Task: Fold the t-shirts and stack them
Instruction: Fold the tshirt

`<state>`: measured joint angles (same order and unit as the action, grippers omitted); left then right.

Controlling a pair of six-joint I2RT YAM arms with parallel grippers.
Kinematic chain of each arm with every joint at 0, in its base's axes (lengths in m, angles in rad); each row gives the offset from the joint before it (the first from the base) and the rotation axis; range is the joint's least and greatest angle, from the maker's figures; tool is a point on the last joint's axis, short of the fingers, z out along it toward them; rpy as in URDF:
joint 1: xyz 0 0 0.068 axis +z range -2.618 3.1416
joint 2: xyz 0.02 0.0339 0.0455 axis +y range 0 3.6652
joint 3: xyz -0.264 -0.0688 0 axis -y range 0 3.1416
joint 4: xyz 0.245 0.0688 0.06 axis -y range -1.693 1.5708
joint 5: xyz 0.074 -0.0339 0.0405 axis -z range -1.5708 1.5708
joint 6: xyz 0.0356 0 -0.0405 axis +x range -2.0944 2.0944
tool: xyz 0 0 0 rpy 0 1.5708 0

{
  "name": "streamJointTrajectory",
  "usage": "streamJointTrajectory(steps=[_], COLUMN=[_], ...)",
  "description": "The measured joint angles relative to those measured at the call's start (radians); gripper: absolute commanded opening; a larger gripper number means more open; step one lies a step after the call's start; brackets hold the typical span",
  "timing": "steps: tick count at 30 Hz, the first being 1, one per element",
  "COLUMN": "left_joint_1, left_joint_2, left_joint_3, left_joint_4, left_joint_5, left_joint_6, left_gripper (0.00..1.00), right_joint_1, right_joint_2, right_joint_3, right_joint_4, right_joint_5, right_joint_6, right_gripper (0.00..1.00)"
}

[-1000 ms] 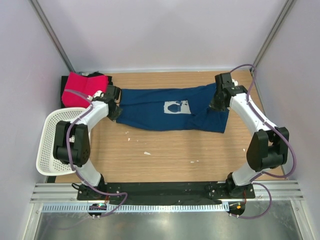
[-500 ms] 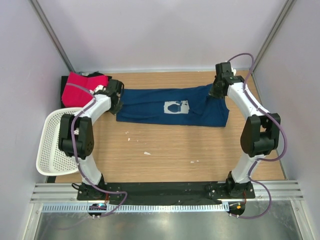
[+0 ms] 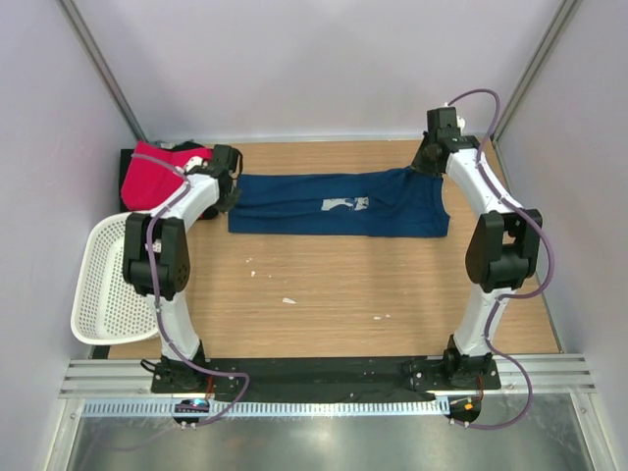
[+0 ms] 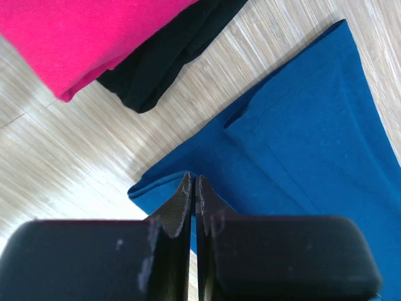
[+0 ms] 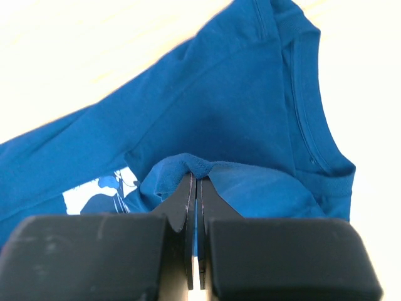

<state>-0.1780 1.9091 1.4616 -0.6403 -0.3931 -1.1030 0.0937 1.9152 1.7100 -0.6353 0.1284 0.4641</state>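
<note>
**A:** What is being shown from above that is being missed by the wrist cameras?

**B:** The navy t-shirt (image 3: 339, 204) is being seen whole there. It is lying as a long band across the far half of the table (image 3: 334, 294). The left gripper (image 3: 228, 182) is being held at its 9 o'clock end and the right gripper (image 3: 429, 165) at its 3 o'clock end. The white basket (image 3: 98, 285), at 8 o'clock, is being shown only there.

**A:** And by the wrists?

**B:** Both pairs of fingers are being shown pressed together on cloth. A hem corner is being pinched by the left, and a raised fold below the collar by the right. The white print (image 5: 94, 194) is being seen beside the right fingers.

**A:** Edges and room?

**B:** The pink-red t-shirt (image 4: 81, 37) is being seen lying on the black t-shirt (image 4: 169, 56) at 10 o'clock. Bare wood is being left between them and the navy corner. Open wood is being left toward 6 o'clock, while the back wall (image 3: 314, 69) is being approached closely at 12.
</note>
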Motion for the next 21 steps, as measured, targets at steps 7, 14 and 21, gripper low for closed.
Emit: streamJointTrajectory(steps=[7, 14, 21], left_joint_1=[0.001, 0.004, 0.007], left_joint_2=[0.045, 0.06, 0.093], left_joint_3=[0.037, 0.075, 0.096], left_joint_4=[-0.002, -0.003, 0.0], left_joint_5=[-0.002, -0.008, -0.009], left_joint_6=[0.001, 0.001, -0.001], left_gripper=[0.0, 0.0, 0.0], right_joint_1=[-0.012, -0.025, -0.031], right_joint_2=[0.068, 0.138, 0.192], right_joint_3=[0.059, 0.114, 0.185], right_joint_4=[0.013, 0.017, 0.024], right_joint_5=[-0.011, -0.019, -0.033], right_joint_6=[-0.01, -0.013, -0.018], right_gripper=[0.01, 0.01, 0.01])
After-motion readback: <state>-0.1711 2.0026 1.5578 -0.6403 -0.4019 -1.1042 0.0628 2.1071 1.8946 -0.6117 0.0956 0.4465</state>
